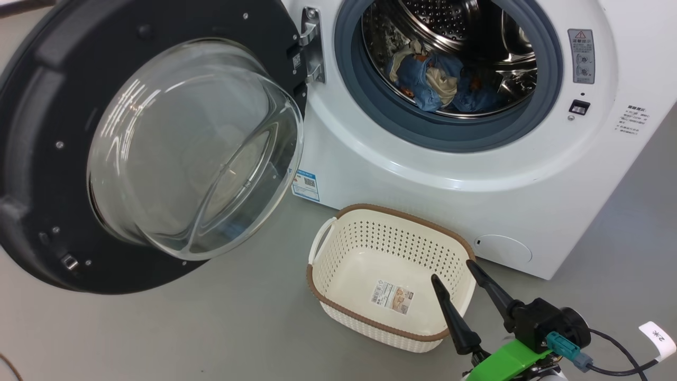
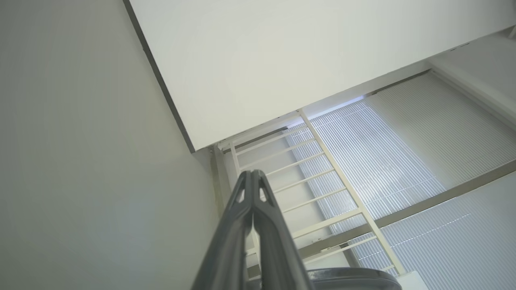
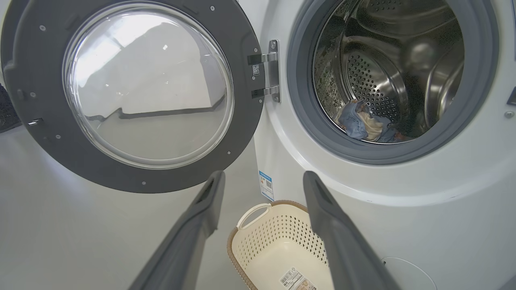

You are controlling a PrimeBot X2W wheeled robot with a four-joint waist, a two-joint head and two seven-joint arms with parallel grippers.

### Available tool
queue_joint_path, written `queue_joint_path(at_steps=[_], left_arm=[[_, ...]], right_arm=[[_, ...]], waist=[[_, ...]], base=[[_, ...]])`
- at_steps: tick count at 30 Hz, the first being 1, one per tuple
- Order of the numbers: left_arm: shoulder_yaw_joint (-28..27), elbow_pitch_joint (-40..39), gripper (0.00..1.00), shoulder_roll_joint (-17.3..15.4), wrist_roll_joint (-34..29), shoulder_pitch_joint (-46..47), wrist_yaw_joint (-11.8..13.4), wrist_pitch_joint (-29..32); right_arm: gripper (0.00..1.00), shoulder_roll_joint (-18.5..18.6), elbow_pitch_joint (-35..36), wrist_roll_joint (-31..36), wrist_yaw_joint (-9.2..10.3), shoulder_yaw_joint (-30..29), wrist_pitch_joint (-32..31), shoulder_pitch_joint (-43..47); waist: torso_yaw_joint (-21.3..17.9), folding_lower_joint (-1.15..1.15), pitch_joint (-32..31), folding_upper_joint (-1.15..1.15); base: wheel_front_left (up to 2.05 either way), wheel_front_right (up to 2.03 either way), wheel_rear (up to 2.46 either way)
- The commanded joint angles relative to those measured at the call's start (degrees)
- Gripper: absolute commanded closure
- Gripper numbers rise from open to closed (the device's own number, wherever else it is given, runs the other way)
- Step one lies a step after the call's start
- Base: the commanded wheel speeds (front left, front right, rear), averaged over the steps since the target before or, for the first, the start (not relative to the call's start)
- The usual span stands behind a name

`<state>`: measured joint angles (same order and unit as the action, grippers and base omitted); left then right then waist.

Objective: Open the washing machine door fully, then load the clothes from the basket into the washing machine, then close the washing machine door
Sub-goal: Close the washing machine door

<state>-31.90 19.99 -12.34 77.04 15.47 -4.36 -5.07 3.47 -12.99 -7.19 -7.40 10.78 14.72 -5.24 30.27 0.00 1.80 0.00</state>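
The washing machine (image 1: 476, 174) (image 3: 423, 209) stands ahead with its door (image 1: 58, 159) (image 3: 48, 133) swung wide to the left. The clothes (image 1: 439, 82) (image 3: 365, 127), blue with a cream piece, lie inside the steel drum. On the floor before the machine sits the basket (image 1: 370, 254) (image 3: 278, 241), with just a label on its bottom. My right gripper (image 1: 451, 269) (image 3: 264, 179) is open above the basket's right edge, nothing between its fingers. In the left wrist view my left gripper (image 2: 252, 174) is shut on nothing, pointing about level at a white panel and window blinds.
Grey floor (image 1: 238, 328) spreads left of the basket under the open door. A cable and a white tag (image 1: 658, 338) hang off my right wrist. A white railing (image 2: 322, 177) and an upright panel (image 2: 282, 60) lie beyond the left fingers.
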Motion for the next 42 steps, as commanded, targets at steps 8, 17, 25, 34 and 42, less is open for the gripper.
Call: queue_joint_path(at_steps=[8,17,25,34,42], left_arm=[[-0.16,11.98,1.0,-11.25,8.38,16.49,-1.44,13.17],[1.8,22.21,1.0,-18.92,8.37,21.23,-2.93,19.58],[3.17,21.2,1.0,-18.92,9.63,19.68,-3.11,23.65],[5.63,21.0,1.0,-19.21,10.34,18.65,-3.12,28.58],[8.08,20.8,1.0,-19.75,9.46,17.85,-3.13,31.1]], right_arm=[[0.0,0.36,1.76,0.62,-0.09,0.35,0.28,1.21],[0.0,1.54,2.33,1.31,-0.09,-0.25,0.28,2.93],[0.0,2.95,2.22,0.79,-0.09,-0.1,0.28,3.8],[0.0,4.07,2.51,0.73,-0.09,-0.04,0.28,4.2],[0.0,4.13,2.27,0.59,-0.09,0.41,0.28,4.2]], waist=[[-0.55,0.0,0.42,0.0],[-4.36,0.0,0.83,0.0],[-6.8,0.0,0.82,0.0],[-7.05,0.0,1.37,0.0],[-6.76,0.0,1.62,0.0]], base=[[0.0,0.0,0.0],[0.0,0.0,0.0],[0.0,0.0,0.0],[0.0,0.0,0.0],[0.0,0.0,0.0]])
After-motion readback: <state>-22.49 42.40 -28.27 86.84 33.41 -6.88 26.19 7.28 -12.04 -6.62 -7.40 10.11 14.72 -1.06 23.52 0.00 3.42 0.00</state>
